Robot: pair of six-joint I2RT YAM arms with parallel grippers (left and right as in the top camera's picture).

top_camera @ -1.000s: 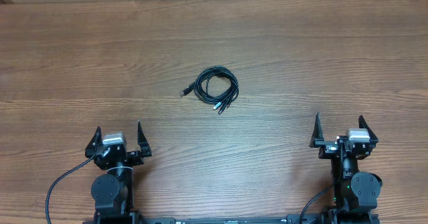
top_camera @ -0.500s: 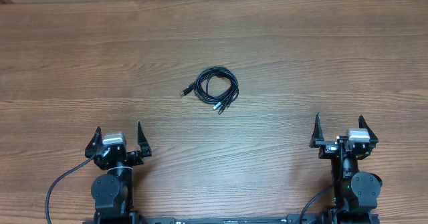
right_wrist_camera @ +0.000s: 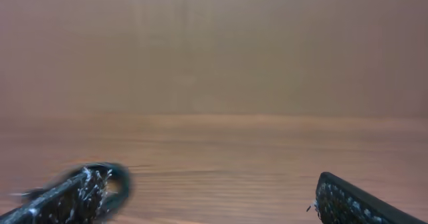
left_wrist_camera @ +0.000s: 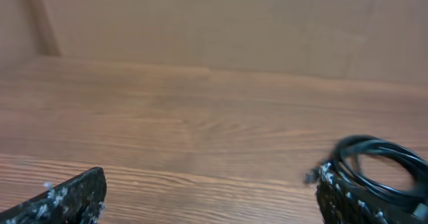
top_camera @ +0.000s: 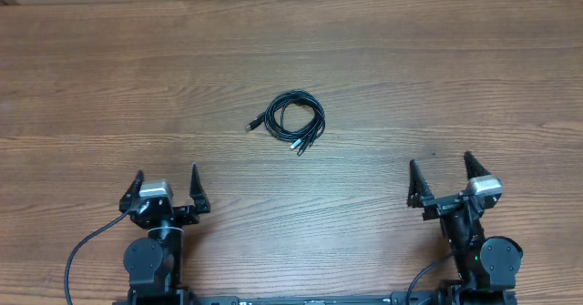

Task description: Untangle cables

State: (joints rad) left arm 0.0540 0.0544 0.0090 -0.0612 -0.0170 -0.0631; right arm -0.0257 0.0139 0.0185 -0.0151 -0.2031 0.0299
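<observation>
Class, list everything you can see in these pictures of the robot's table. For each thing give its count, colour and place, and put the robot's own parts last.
cables: one coiled bundle, number of cords unclear, black with some silver-tipped plugs, middle of the table, ahead of and between the two arms.
table: one, brown wood grain, fills the overhead view.
backdrop: one, plain tan, along the table's far edge.
base cables: two, thick black, one trailing from each arm's base at the near edge.
left gripper: one, black, near left, open, holding nothing.
right gripper: one, black, near right, open, holding nothing.
</observation>
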